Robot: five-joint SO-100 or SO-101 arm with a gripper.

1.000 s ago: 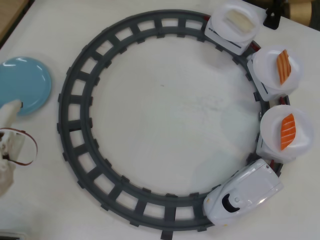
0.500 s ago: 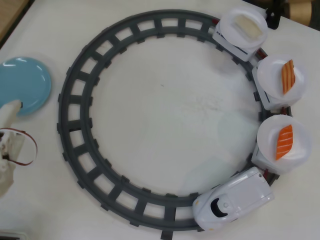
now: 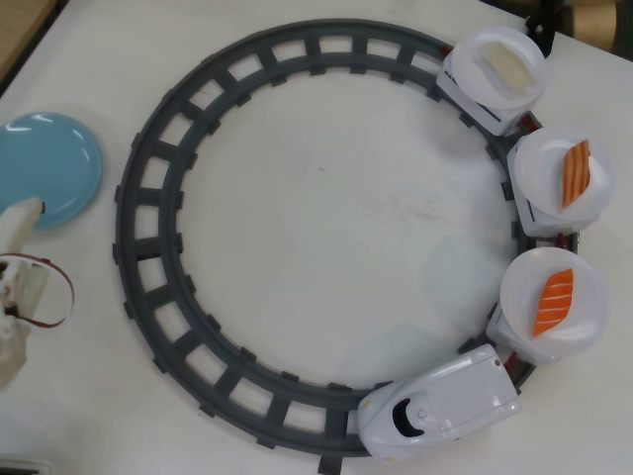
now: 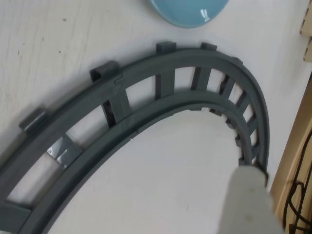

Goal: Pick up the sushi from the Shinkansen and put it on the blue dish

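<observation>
In the overhead view the white Shinkansen (image 3: 440, 401) sits on the grey ring track at the lower right. It pulls three round white plate-cars. The nearest car carries an orange sushi (image 3: 554, 301), the second another orange sushi (image 3: 575, 172), and the last a pale cream piece (image 3: 506, 67). The blue dish (image 3: 45, 168) lies at the far left, empty, and its edge shows at the top of the wrist view (image 4: 187, 12). My gripper (image 3: 25, 213) is at the left edge over the dish's rim, far from the train. One white finger (image 4: 251, 200) shows in the wrist view; whether the jaws are open or shut is not visible.
The grey ring track (image 3: 148, 247) fills most of the white table and curves through the wrist view (image 4: 165, 87). A red cable (image 3: 59, 297) loops beside the arm. A wooden edge with black wires (image 4: 292, 170) runs along the right of the wrist view.
</observation>
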